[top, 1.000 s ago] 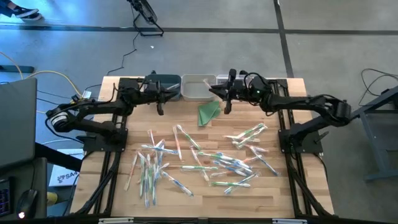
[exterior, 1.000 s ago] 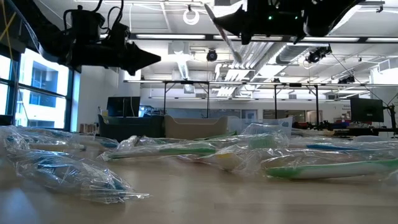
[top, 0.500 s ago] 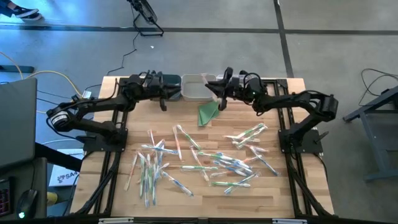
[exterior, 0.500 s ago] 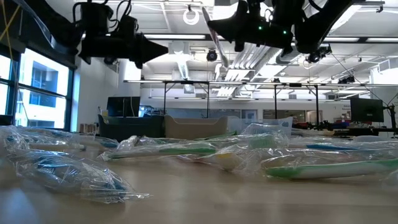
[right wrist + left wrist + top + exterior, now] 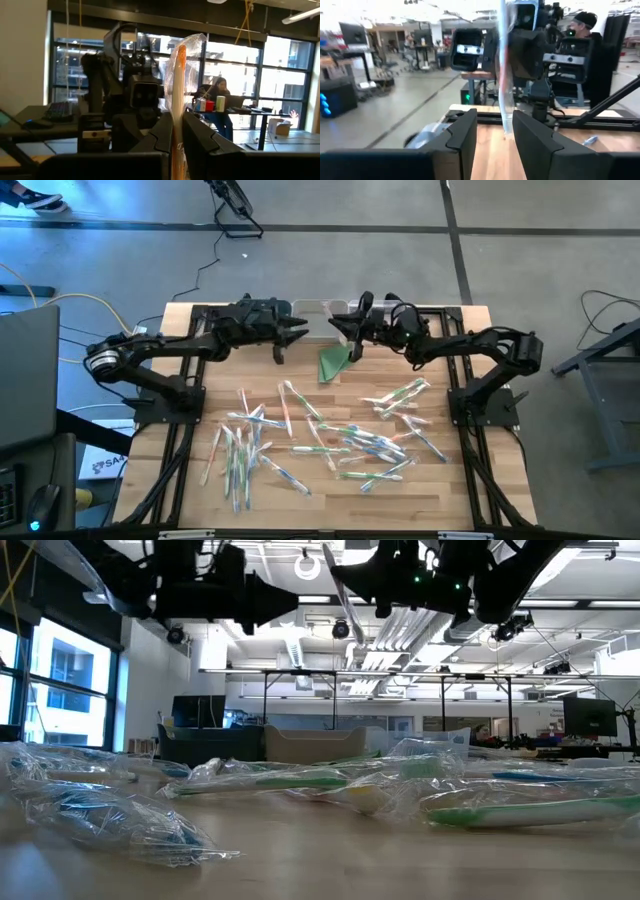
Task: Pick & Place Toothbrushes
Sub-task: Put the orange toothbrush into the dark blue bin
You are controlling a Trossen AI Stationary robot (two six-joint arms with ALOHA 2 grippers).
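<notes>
Lying loose across the middle and near part of the wooden table (image 5: 190, 395), dozens of wrapped toothbrushes (image 5: 330, 438) are scattered, with green, blue and pink-orange accents; in the low view their clear wrappers (image 5: 300, 785) fill the foreground.

Beyond the pile, toward the table's far edge, a folded green triangle (image 5: 336, 362) is seen flat on the wood.

Above and just beyond that triangle, the right gripper (image 5: 352, 340) is held in the air, jaws clenched on one wrapped toothbrush (image 5: 179, 80) with an orange handle, which stands upright between the fingers (image 5: 200, 140) in the right wrist view.

To the left of the triangle, at about the same depth, the left gripper (image 5: 290, 335) is held in the air facing the right one, jaws parted and nothing between them; in the left wrist view the upright wrapped brush is seen past the gap between its fingers (image 5: 465, 140).

At the table's far edge, behind both grippers, a pale bin (image 5: 315, 308) is partly visible.

Farther off, a seated person (image 5: 217, 95) is visible at a desk in the room.
</notes>
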